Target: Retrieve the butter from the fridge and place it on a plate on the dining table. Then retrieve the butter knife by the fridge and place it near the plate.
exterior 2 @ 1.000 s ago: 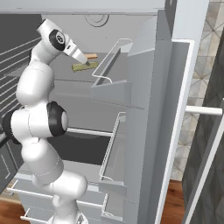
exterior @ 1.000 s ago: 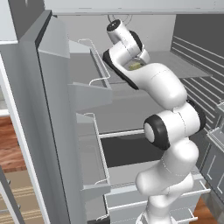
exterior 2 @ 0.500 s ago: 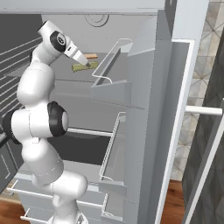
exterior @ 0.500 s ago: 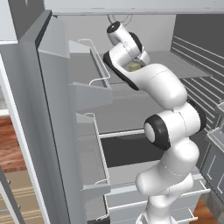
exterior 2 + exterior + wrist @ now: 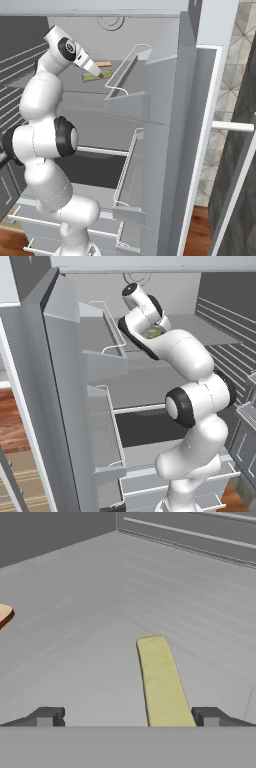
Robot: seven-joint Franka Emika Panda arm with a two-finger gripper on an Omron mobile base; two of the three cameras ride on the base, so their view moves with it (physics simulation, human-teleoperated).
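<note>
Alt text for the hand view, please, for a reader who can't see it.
The butter, an olive-yellow stick, lies flat on a grey shelf inside the fridge, running between the open gripper and its two dark fingers, nearer the right one. A tan object peeks in at the left edge.

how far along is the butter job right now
Done: the fridge doors stand open and the arm has reached onto its upper shelf. In hand: the open gripper straddles the butter, which lies flat on the shelf between the fingertips, not yet grasped. Left: closing on it, lifting it out, taking it to the plate, then fetching the butter knife.
</note>
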